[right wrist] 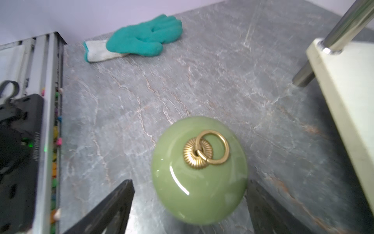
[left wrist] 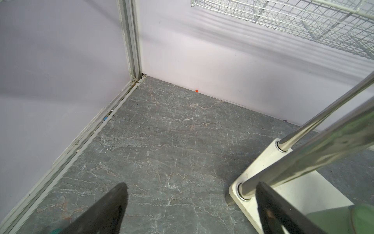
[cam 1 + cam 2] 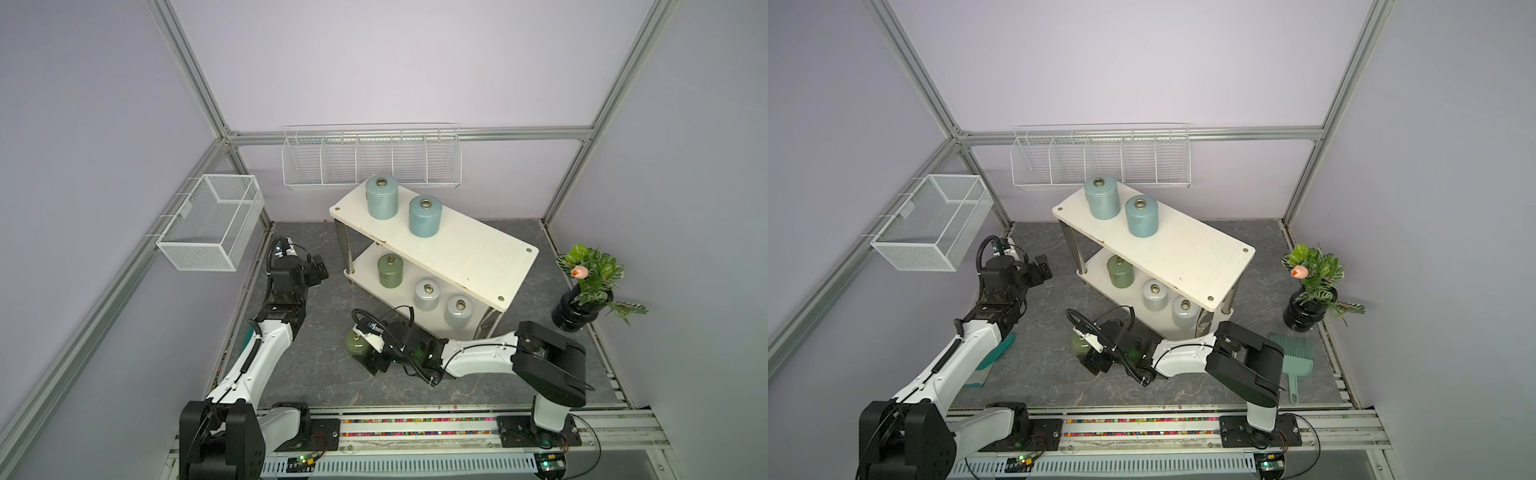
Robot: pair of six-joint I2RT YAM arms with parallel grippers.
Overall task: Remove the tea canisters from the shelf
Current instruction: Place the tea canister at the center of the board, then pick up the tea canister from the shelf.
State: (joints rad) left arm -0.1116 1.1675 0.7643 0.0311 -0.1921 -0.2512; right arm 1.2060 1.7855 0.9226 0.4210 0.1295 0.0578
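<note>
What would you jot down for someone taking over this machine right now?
Left hand: open, empty, by the shelf end.
Right hand: closed on an olive canister, carrying it over the grey tabletop, off the shelf.
Under way: that one canister.
Left: five on the shelf. Two blue canisters on top; a second olive canister and two grey-white canisters on the lower tier.
</note>
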